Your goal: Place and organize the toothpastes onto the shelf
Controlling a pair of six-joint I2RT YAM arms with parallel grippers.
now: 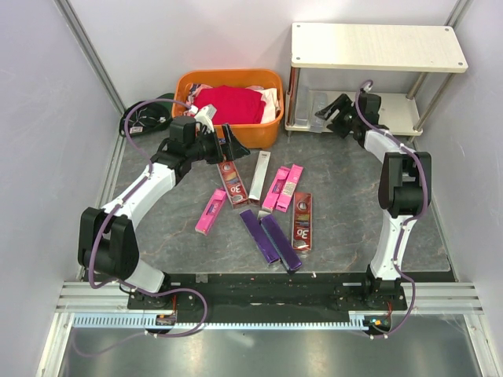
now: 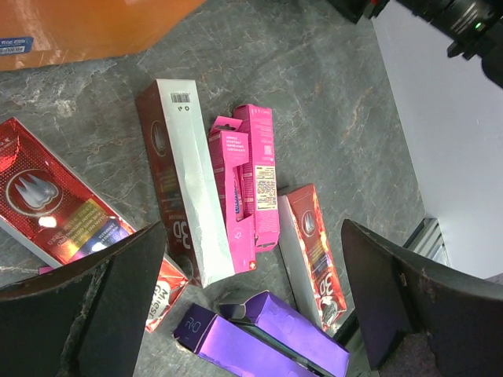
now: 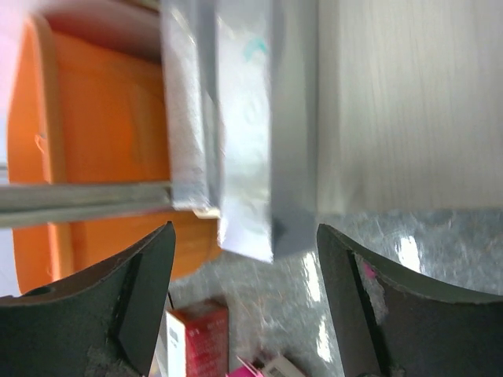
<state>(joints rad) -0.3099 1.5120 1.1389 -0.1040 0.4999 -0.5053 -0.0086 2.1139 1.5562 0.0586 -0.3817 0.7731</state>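
Several toothpastes lie loose on the table: dark red boxes (image 1: pixel 233 182) (image 1: pixel 302 221), a silver one (image 1: pixel 259 174), pink ones (image 1: pixel 283 188) (image 1: pixel 211 212) and purple ones (image 1: pixel 271 239). My left gripper (image 1: pixel 228 146) hangs open above them, near the far end of the left dark red box. In its wrist view the left gripper (image 2: pixel 263 314) holds nothing, with purple boxes (image 2: pixel 275 338) below. My right gripper (image 1: pixel 324 113) stands open at the shelf's (image 1: pixel 377 47) lower board. Two clear plastic containers lie on that board (image 3: pixel 409 118), just beyond the right gripper (image 3: pixel 244 298).
An orange basket (image 1: pixel 189 82) with a red cloth (image 1: pixel 232 102) stands left of the shelf, close to my left gripper. Black cables (image 1: pixel 145 118) lie at the far left. Grey walls close in both sides. The shelf's metal post (image 1: pixel 292 94) stands between basket and lower board.
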